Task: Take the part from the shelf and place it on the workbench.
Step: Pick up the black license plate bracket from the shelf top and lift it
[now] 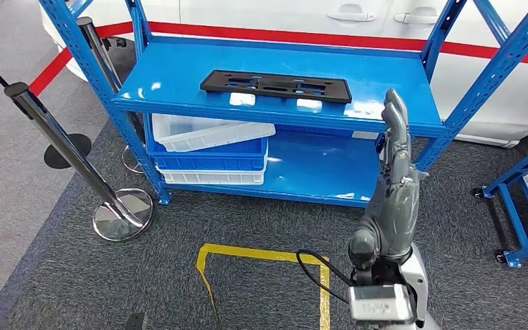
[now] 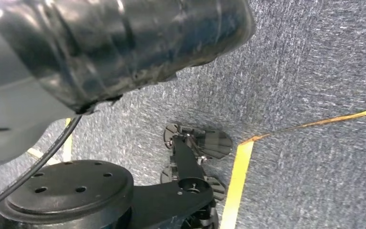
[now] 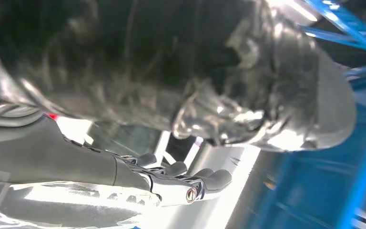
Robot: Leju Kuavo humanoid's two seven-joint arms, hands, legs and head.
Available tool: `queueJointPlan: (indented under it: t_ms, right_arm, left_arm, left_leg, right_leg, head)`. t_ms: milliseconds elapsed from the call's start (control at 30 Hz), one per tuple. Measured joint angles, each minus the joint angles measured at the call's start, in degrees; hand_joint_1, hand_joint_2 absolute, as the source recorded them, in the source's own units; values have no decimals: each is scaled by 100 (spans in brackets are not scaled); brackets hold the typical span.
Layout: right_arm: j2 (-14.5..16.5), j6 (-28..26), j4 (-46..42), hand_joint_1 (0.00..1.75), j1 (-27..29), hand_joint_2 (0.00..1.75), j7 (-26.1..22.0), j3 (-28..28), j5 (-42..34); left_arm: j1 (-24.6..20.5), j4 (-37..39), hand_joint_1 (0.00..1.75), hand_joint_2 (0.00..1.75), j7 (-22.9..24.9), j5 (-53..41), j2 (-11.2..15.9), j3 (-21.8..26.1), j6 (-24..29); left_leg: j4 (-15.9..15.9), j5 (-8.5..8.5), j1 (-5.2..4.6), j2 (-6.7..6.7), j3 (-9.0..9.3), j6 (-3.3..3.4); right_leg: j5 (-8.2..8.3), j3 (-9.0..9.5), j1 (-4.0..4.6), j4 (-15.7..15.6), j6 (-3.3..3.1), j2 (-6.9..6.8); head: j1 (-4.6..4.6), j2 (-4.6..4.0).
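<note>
A flat black part is lying on the top deck of the blue shelf, in the upper centre of the head view. The right hand is standing raised at centre right just in front of the shelf edge, fingers extended and holding nothing, apart from the part. The left hand's state cannot be told.

The part lies flat on the top board of the shelf ahead of me. Stacked bins sit on the board below, at its left. My right hand rises before the shelf's right end, fingers reaching upward, apart from the part.
</note>
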Motion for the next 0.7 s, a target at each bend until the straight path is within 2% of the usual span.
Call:
queueJointPlan:
  t_ms: [233,500,700]
  right_arm:
    - [28,-103,-298,0,-14,0,39,279,222]
    - [32,-104,-304,0,-5,0,21,352,-42]
    - [31,-86,-304,0,-12,0,20,351,-426]
  left_arm:
    - [-1,0,0,0,-132,96,0,25,115]
    - [-6,0,0,0,-564,39,1,26,575]
    - [-24,0,0,0,-560,-22,0,26,664]
  left_leg:
    - [0,0,0,0,0,-1]
    - [0,2,0,1,0,-3]
    - [0,2,0,1,0,-3]
  right_leg:
    - [0,0,0,0,0,0]
    - [0,-1,0,0,0,0]
    - [0,-2,0,0,0,0]
  head:
    - [-1,0]
    - [-1,0]
    - [-1,0]
